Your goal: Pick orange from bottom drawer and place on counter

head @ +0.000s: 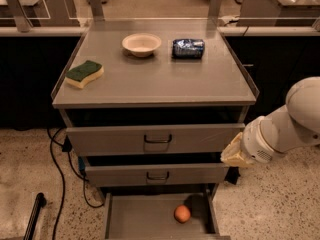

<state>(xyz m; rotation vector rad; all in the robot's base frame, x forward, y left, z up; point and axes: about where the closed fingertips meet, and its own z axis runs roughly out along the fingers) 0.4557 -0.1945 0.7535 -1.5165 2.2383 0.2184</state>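
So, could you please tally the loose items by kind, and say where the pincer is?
Orange: 1, in the bottom drawer
Cream bowl: 1, on the counter
Sponge: 1, on counter
Blue packet: 1, on counter
Total: 4
Pincer: right of the middle drawer

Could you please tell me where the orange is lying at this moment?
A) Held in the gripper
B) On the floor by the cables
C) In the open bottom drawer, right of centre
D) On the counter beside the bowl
C: the orange lies on the flat tray of the open bottom drawer, right of centre, while the gripper hovers apart from it, higher up and further right, beside the middle drawer.
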